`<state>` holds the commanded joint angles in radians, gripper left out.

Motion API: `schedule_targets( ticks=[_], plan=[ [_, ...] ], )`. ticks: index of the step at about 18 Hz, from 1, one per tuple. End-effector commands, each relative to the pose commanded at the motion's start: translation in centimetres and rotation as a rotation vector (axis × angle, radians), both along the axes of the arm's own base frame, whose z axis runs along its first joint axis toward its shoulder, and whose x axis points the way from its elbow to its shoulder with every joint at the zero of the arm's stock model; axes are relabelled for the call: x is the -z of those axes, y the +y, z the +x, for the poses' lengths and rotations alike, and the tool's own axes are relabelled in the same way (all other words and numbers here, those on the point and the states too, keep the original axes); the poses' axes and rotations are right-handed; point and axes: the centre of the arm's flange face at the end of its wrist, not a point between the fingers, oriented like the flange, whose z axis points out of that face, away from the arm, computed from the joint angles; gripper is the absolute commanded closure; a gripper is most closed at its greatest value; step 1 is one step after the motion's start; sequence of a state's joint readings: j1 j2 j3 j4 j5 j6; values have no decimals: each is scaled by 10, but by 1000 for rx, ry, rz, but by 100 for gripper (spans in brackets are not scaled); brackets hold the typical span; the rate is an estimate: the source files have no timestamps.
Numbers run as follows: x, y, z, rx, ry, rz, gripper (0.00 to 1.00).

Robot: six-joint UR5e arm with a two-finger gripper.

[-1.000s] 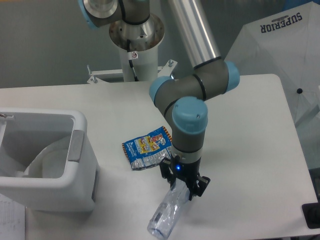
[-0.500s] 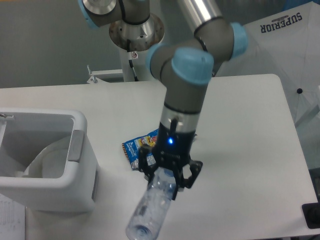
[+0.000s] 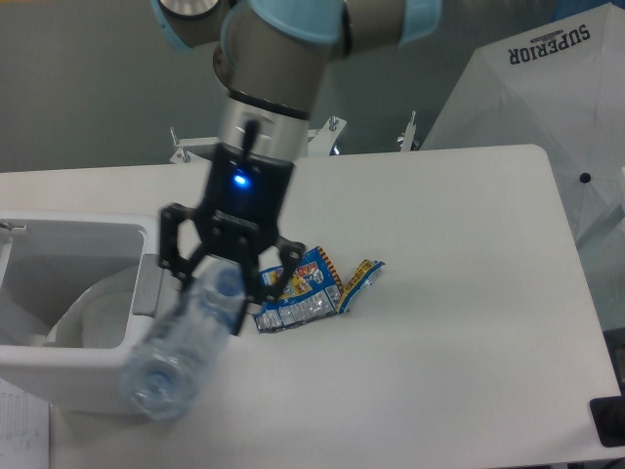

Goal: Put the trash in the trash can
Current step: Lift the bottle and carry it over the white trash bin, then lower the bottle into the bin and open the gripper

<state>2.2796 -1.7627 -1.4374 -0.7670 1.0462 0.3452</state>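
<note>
The bottle (image 3: 181,354) is being gripped near its top by the gripper (image 3: 230,277), jaws closed on it, and is being held tilted in the air over the trash can's (image 3: 68,357) near right rim. The snack wrapper (image 3: 305,291) is lying on the table (image 3: 459,293) just right of the gripper, with bare tabletop stretching beyond it to the right edge.

A: What is sitting at the two o'clock corner?
B: A white umbrella (image 3: 547,98), printed "SUPERIOR" in dark letters, is leaning beyond the white table (image 3: 469,322).
A: And at five o'clock?
B: A dark object (image 3: 610,422) is lying at the frame edge; identity unclear.
</note>
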Motion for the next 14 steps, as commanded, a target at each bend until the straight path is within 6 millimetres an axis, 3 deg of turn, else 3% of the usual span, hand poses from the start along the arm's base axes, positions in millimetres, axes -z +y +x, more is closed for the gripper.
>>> schedule_targets(
  ticks=[5, 8, 14],
  plan=[
    [-3, 6, 30, 28, -17, 0, 37],
    [12, 18, 52, 69, -29, -23, 37],
    [35, 25, 76, 113, -43, -57, 37]
  ],
)
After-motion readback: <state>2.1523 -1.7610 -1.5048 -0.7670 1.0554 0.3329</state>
